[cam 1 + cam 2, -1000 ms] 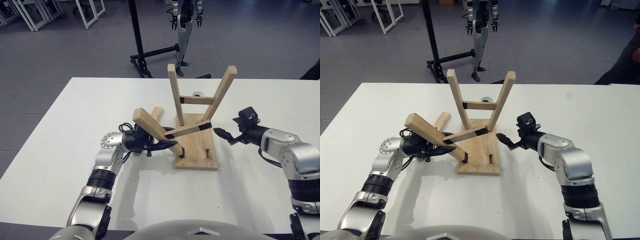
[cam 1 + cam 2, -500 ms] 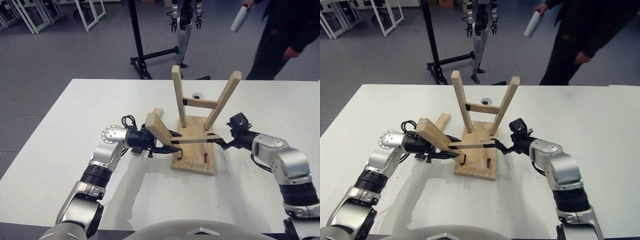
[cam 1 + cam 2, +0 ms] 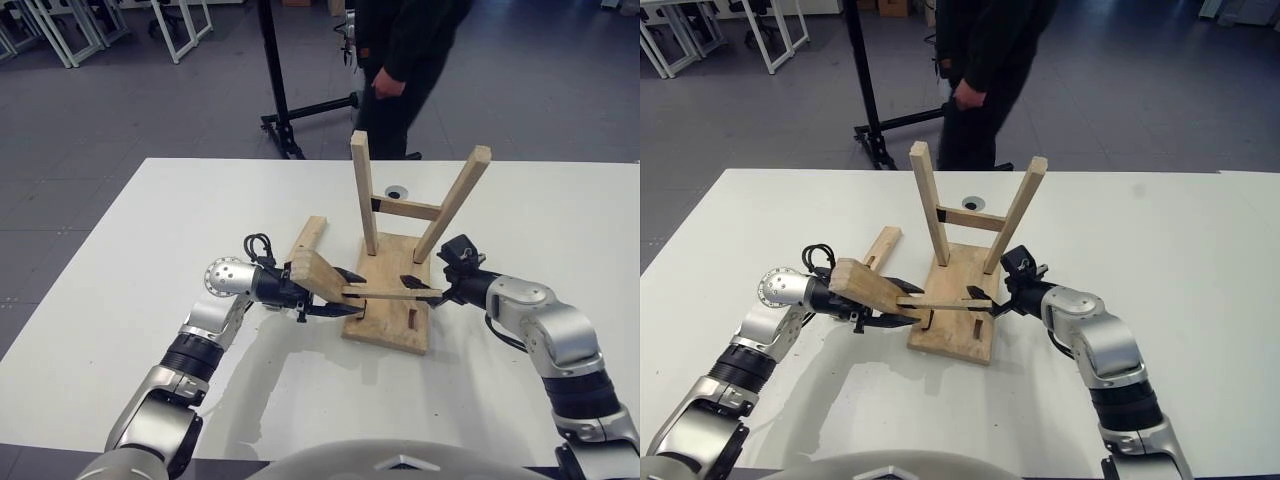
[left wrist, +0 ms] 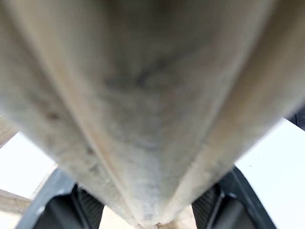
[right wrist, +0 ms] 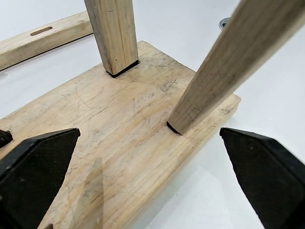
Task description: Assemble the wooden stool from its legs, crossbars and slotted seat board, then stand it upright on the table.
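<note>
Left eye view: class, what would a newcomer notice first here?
Two legs jut upward, splayed, from the seat board lying flat on the table. Nearer the robot, the left gripper holds a third leg whose crossbar reaches towards the open right gripper.

Wooden leg: a pale wooden leg (image 4: 143, 105) is lying very close to the camera, blurred, with grey streaks of grain running along it and its faces narrowing toward one end.
End effector: the left end effector (image 4: 143, 212) is gripping this leg, its two dark fingers (image 4: 57, 207) standing one on each side, right against the wood.
Table: the white table (image 4: 271, 171) is showing beyond the leg on both sides.
Other wood: a strip of light wood (image 4: 12, 200) is lying on the table beside one finger; too little is showing to tell which part it is.
</note>
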Controlling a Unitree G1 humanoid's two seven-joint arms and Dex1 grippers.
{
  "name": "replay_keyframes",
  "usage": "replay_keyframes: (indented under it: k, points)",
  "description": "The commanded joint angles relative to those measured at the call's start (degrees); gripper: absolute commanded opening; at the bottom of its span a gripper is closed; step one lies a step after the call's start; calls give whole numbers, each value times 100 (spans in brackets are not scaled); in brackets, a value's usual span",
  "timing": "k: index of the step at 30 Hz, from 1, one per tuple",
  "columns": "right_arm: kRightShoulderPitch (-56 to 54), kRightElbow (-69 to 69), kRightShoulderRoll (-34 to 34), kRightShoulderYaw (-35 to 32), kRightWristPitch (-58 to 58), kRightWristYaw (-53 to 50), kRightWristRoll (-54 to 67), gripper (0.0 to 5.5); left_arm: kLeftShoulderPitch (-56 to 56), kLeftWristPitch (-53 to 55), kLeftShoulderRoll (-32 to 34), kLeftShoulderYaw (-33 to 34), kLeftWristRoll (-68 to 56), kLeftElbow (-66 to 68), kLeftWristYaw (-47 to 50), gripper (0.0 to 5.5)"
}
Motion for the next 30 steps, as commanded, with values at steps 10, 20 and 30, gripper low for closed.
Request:
replay_keyframes:
  k: [10, 20, 30]
  points:
    - [31, -78, -85, 186, -115, 23, -347, 550, 454, 1608, 914, -1730, 1481, -12, -35, 205]
    - [-38, -148, -220, 96, -73, 199, -328, 550, 1154, 1016, 779, -1638, 1116, 105, 354, 205]
    - [40, -170, -32, 61, -81, 24, -329, 550, 655, 2803, 223, -1126, 470, -460, 1777, 205]
